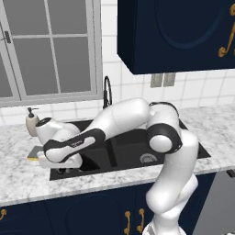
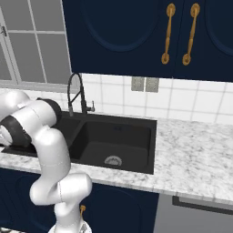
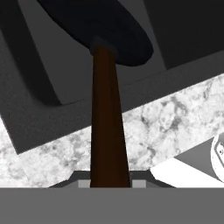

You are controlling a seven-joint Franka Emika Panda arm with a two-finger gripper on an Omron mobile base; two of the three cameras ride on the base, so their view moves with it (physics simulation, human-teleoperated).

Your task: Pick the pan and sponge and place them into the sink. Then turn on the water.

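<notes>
Brown pan handle (image 3: 107, 131) fills my hand view, running up from between the fingertips, so I judge my gripper (image 1: 62, 161) is clamped on it. From there the pan (image 3: 100, 26) hangs over the sink (image 3: 52, 87), above the left basin, held by the handle so it can go down flat. My sponge (image 1: 34, 153) lies on the counter (image 1: 18, 172) just left of the sink, partly hidden behind the raised hand. A soap dispenser (image 1: 32, 121) stands behind it. At the sink's back rim is the faucet (image 2: 77, 93), which seems well apart from this move.
</notes>
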